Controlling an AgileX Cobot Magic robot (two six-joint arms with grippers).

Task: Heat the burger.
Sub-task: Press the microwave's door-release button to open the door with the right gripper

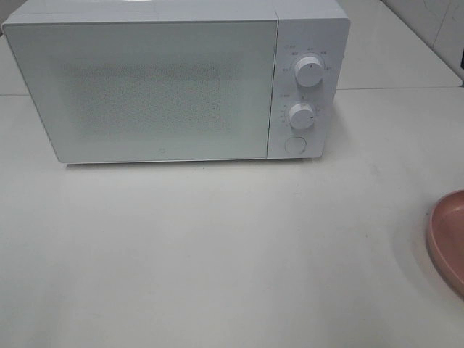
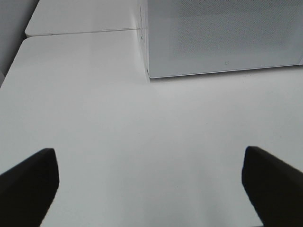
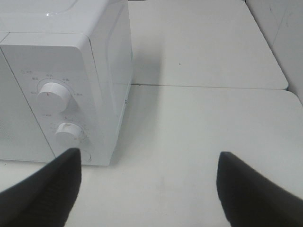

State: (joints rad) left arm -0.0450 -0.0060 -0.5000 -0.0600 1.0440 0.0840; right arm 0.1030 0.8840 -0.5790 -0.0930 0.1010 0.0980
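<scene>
The burger is out of view in every frame. A white microwave [image 1: 167, 80] stands at the back of the table with its door shut; it has two knobs, upper [image 1: 309, 72] and lower [image 1: 300, 116], and a round button [image 1: 294, 143]. It also shows in the left wrist view [image 2: 222, 38] and the right wrist view [image 3: 61, 80]. My left gripper [image 2: 149, 189] is open and empty over bare table, short of the microwave's front left corner. My right gripper [image 3: 147, 189] is open and empty, near the microwave's knob side. Neither gripper shows in the exterior high view.
A round pink plate [image 1: 449, 239] lies at the right edge of the exterior high view, cut off by the frame; what is on it is hidden. The white table [image 1: 217, 254] has a seam behind the microwave [image 3: 213, 86].
</scene>
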